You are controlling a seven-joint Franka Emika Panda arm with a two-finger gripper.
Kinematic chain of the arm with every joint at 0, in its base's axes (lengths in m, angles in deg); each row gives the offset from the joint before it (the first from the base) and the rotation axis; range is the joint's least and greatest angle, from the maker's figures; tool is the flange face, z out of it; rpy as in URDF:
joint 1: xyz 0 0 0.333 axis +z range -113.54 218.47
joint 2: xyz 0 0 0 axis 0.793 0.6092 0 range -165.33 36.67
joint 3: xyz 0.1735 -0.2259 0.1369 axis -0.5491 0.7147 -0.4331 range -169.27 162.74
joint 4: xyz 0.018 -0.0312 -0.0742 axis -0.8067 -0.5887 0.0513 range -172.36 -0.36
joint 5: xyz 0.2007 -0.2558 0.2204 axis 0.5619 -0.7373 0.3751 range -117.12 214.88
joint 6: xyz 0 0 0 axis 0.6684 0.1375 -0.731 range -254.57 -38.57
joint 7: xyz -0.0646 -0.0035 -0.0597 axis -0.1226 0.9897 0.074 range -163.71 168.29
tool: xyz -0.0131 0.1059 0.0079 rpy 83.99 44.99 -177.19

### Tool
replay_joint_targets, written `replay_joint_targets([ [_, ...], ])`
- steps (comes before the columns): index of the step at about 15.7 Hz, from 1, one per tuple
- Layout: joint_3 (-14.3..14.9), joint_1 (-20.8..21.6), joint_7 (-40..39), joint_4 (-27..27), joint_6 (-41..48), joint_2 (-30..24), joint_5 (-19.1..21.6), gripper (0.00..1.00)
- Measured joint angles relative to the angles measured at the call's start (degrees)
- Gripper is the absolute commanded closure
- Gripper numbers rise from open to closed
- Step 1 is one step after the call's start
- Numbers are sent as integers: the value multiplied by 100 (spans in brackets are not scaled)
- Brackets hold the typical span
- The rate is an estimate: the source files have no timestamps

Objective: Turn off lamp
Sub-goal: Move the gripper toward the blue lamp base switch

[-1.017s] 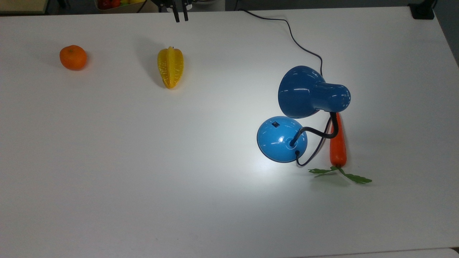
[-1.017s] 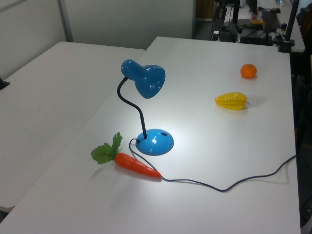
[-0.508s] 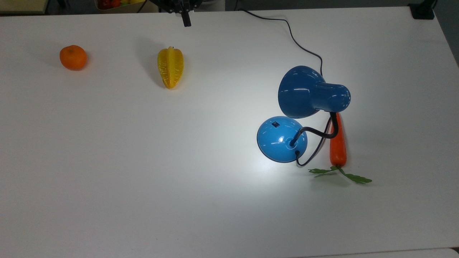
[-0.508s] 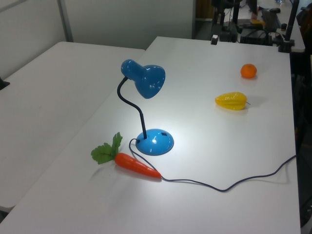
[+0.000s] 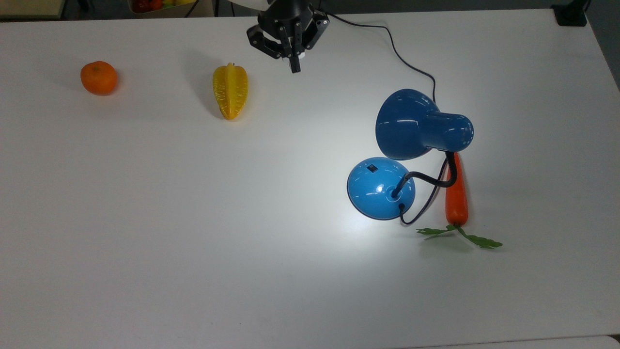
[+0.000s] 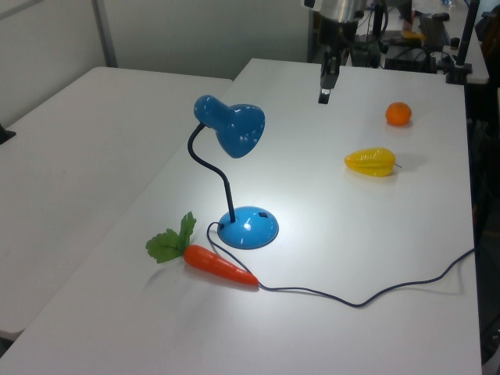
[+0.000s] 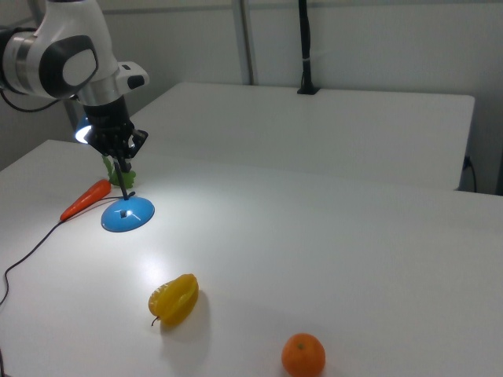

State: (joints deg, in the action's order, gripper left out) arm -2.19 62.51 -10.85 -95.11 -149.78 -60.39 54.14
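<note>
While the lamp [image 5: 382,186] glows, we steer the gripper [image 5: 294,68], fingers together, toward 4 o'clock in the top view, still well away from the switch [image 5: 372,168].

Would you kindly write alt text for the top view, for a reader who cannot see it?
A lit blue lamp stands on a white table, its shade over a pool of light, while the robot's shut claw hangs near the top edge, well apart from it. A carrot lies beside the lamp's base; a yellow starfruit and an orange lie towards the top view's left.
</note>
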Motion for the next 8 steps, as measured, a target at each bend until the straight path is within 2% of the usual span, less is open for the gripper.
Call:
replay_joint_targets([
  [2,-95,48,-6,-19,-313,143,0,100],
  [8,-144,316,-9,-80,-1267,603,0,100],
])
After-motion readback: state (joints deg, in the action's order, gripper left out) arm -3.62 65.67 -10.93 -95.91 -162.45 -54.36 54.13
